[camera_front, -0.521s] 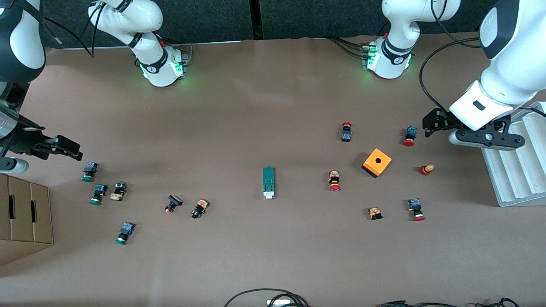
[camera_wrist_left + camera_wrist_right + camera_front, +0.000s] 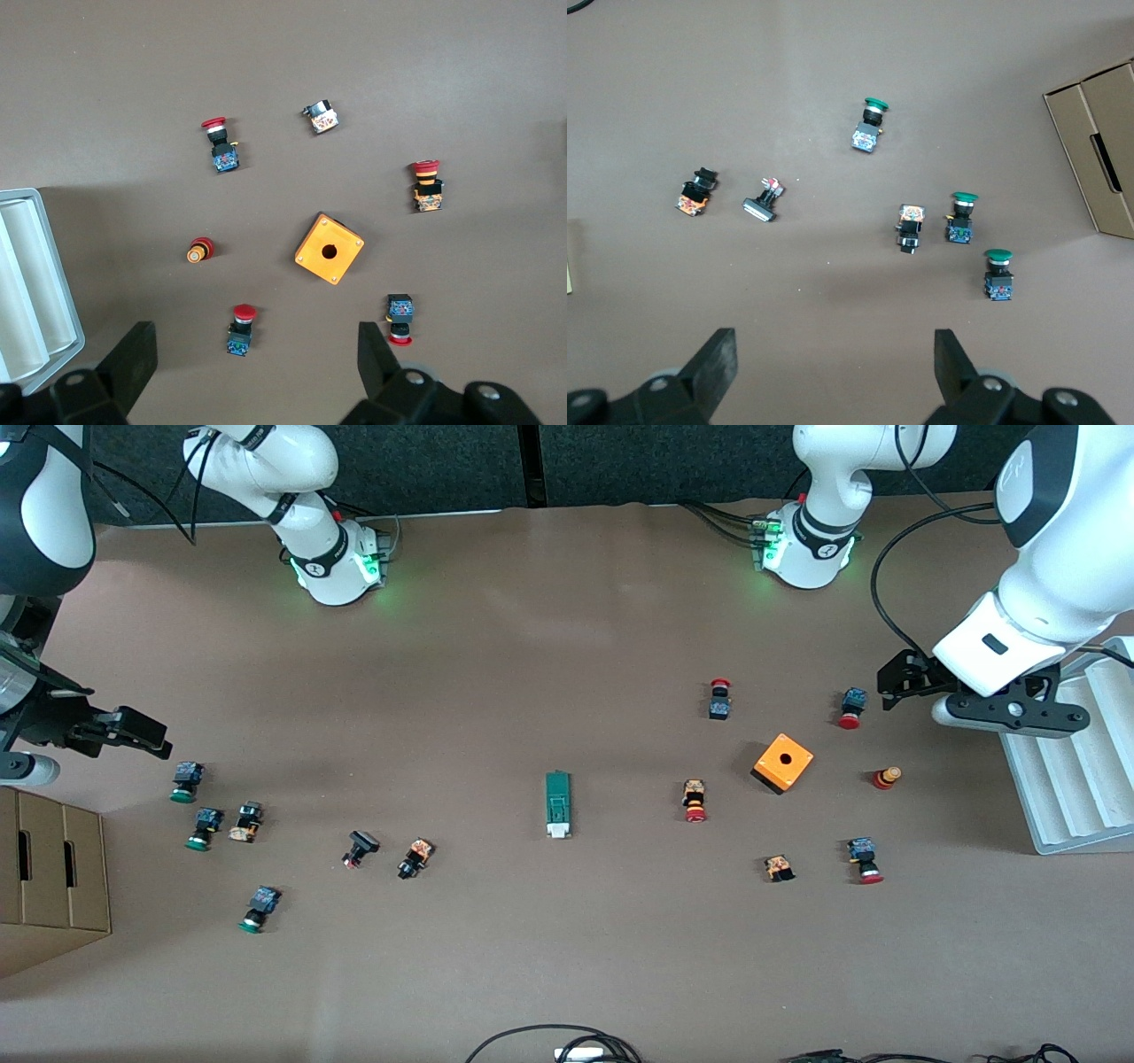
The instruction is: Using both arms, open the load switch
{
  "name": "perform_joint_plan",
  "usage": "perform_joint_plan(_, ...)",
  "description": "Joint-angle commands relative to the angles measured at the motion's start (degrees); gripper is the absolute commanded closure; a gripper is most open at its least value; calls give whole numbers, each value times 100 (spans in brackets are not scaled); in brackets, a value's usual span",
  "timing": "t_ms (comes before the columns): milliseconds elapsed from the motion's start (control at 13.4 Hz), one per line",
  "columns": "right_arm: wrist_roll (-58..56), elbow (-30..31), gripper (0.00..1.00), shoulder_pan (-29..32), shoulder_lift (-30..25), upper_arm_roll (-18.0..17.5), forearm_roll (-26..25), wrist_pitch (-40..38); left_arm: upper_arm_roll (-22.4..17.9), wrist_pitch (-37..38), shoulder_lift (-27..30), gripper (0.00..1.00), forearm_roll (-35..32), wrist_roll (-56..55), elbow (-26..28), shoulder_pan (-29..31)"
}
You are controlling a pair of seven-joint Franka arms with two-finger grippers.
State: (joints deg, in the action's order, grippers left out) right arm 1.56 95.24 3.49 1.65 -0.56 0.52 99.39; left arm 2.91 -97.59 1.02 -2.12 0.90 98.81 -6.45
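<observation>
The load switch (image 2: 557, 804), a narrow dark-green bar with a white end block, lies flat near the middle of the table, its white end toward the front camera. Only the right wrist view shows a sliver of it, at the left edge. My left gripper (image 2: 895, 682) hangs open above the table toward the left arm's end, over a red-capped push button (image 2: 241, 329) and beside the orange box (image 2: 782, 763). In the left wrist view the left gripper (image 2: 257, 354) holds nothing. My right gripper (image 2: 142, 735) hangs open and empty toward the right arm's end, above the green-capped buttons (image 2: 185, 781); it shows in its wrist view (image 2: 833, 363) too.
Several small push buttons lie scattered at both ends of the table. A white ribbed tray (image 2: 1072, 762) stands at the left arm's end and a cardboard box (image 2: 49, 877) at the right arm's end. Cables (image 2: 554, 1041) lie at the table edge nearest the front camera.
</observation>
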Motion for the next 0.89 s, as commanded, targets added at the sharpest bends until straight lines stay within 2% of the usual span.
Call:
perform_joint_plan(0, 11, -146, 0, -24, 73, -5, -157, 2, -36, -41, 83, 0, 62, 33, 68, -49)
perform_joint_plan(521, 20, -155, 0, 64, 81, 21, -70, 72, -36, -41, 92, 0, 62, 33, 68, -58)
perform_joint_plan(819, 99, -146, 0, -41, 292, -5, -78, 10, -27, -41, 92, 0, 62, 16, 68, -76)
